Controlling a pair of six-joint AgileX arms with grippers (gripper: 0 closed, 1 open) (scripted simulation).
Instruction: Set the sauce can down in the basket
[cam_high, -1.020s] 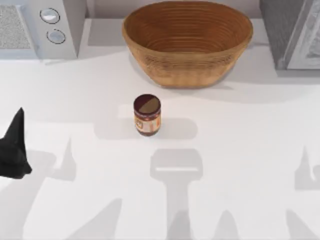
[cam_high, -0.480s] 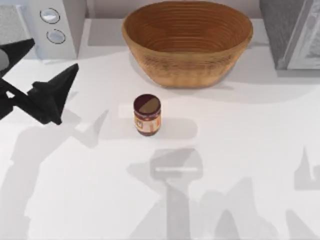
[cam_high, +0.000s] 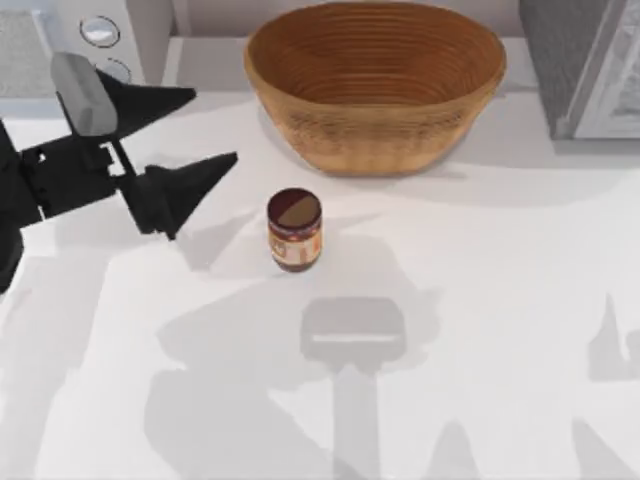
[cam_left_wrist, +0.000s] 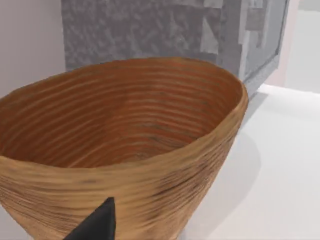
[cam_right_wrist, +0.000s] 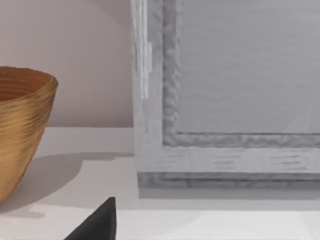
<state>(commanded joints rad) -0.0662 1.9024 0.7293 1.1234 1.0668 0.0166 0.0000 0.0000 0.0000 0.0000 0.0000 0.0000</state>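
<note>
Left gripper (cam_high: 212, 128) sits spread wide, holding nothing, both dark fingers aimed toward the table's right, just left of the sauce can (cam_high: 294, 230) and clear of it. Can stands upright on the bare table (cam_high: 480, 300), mid-table, in front of the basket (cam_high: 375, 85) with open surface between them. Handling guess: rigid small cylinder, probably metal, won't deform under squeeze; likely modest weight for its size. Smooth label band and curved wall mean it could slip or twist if pinched off-centre. Best hold looks like across the body at the label band, around mid-height, fingers on opposite sides through the centre line, keeping it vertical. Grabbing at the brown top risks tipping; a tall narrow can topples easily if one finger touches first. Basket is large, woven, ribbed coils inside, with a sloped inner wall in the left wrist view (cam_left_wrist: 150, 125), so the can may lean or roll if released on the slope; the flat middle of the floor is the safer drop spot, low release. One finger tip (cam_left_wrist: 97, 225) of the left gripper shows in that view in front of the basket wall. Grey appliance with two round knobs (cam_high: 100, 45) sits at far left, grey cabinet (cam_high: 585, 65) at far right. Right gripper's finger tip (cam_right_wrist: 97, 222) shows in the right wrist view; cannot tell whether it's spread or closed.
</note>
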